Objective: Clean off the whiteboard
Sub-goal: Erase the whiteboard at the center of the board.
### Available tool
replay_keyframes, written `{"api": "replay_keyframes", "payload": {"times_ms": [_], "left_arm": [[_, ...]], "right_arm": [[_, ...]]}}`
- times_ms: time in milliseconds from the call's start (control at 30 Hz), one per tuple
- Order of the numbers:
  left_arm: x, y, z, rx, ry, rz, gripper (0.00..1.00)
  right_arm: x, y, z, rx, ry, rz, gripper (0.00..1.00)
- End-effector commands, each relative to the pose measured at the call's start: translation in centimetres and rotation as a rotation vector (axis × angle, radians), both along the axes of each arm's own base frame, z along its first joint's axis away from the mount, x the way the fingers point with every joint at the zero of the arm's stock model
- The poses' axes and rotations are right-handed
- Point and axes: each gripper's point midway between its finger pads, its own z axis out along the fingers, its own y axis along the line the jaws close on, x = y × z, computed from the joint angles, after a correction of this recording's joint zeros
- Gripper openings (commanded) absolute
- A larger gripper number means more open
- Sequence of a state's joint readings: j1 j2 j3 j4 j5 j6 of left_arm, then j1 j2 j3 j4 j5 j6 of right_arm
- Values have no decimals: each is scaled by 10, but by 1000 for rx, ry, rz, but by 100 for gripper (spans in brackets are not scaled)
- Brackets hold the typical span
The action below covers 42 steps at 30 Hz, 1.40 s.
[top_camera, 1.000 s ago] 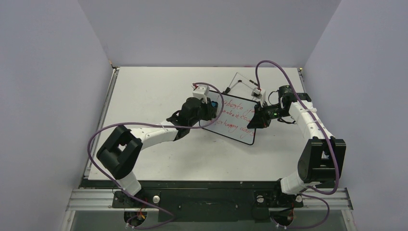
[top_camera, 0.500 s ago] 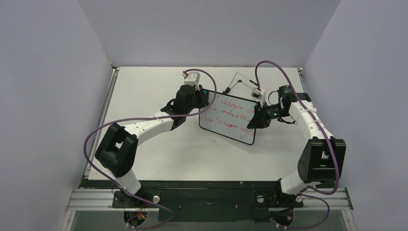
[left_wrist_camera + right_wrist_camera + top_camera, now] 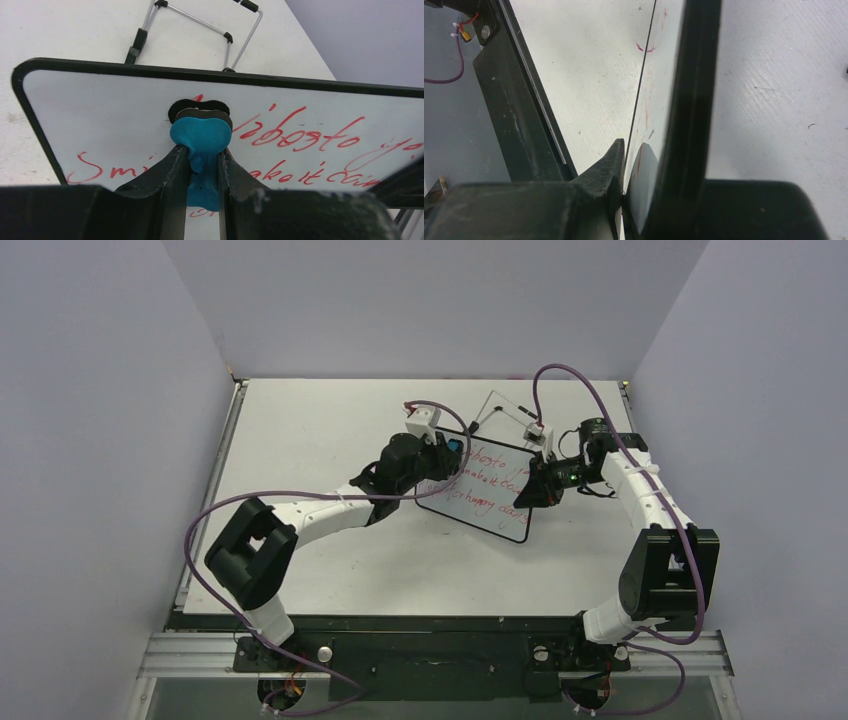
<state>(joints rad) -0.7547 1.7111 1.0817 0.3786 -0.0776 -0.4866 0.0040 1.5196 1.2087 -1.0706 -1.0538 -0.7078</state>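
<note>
Top view: the whiteboard [image 3: 483, 492], with red handwriting across it, sits just to the 3 o'clock side of the middle of the table [image 3: 320, 440]. The left gripper [image 3: 452, 451] pinches a blue eraser [image 3: 456, 447] at the board's 10 o'clock corner. The right gripper [image 3: 531, 489] is clamped on the board's 3 o'clock edge. A wire easel [image 3: 507, 408] stands just beyond the board, at its 12 o'clock.

Left wrist view: the black fingers [image 3: 170, 172] of the left gripper [image 3: 201, 156] stand narrow and squeeze the eraser [image 3: 201, 136], whose head presses against the whiteboard [image 3: 100, 112] at the start of the top red line. The easel [image 3: 200, 22] lies at 12 o'clock.

Right wrist view: the whiteboard [image 3: 686, 90] shows edge-on, running from 6 to 12 o'clock. The right gripper [image 3: 630, 152] is closed thin on its rim, with the table [image 3: 774, 75] at 3 o'clock.
</note>
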Motion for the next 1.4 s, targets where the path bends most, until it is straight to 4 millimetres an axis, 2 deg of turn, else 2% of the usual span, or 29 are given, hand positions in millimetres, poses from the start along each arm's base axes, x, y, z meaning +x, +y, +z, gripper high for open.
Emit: {"api": "replay_keyframes", "payload": {"times_ms": [0, 133, 200, 267, 367, 500, 567, 600, 633, 833, 1033, 1167, 1367], "left_arm": [[-31, -28, 1, -53, 11, -108, 0], [-12, 7, -27, -24, 62, 67, 0], [-1, 23, -31, -28, 72, 129, 0], [10, 34, -28, -32, 67, 164, 0], [20, 38, -12, -42, 42, 166, 0], [28, 28, 14, -61, 3, 139, 0], [32, 16, 30, -75, -22, 118, 0], [33, 12, 30, -70, -22, 112, 0], [32, 6, 37, -76, -31, 101, 0], [24, -18, 44, -76, -36, 69, 0], [12, -26, 42, -80, -40, 31, 0], [4, -31, 53, -86, -72, -11, 0], [6, -29, 75, -115, -106, -14, 0]], "right_arm": [[-19, 8, -1, -24, -10, 113, 0], [-19, 8, -1, -22, -10, 116, 0], [-20, 8, -1, -21, -10, 118, 0], [-20, 8, 0, -20, -14, 120, 0], [-20, 8, 0, -21, -14, 121, 0], [-20, 8, -1, -22, -12, 120, 0], [-19, 7, -1, -22, -12, 119, 0], [-20, 8, -1, -22, -11, 119, 0], [-19, 7, -1, -23, -12, 119, 0], [-19, 7, -2, -24, -8, 119, 0], [-20, 7, -3, -24, -5, 120, 0], [-19, 7, -3, -26, -5, 120, 0], [-19, 8, -3, -26, -5, 122, 0]]}}
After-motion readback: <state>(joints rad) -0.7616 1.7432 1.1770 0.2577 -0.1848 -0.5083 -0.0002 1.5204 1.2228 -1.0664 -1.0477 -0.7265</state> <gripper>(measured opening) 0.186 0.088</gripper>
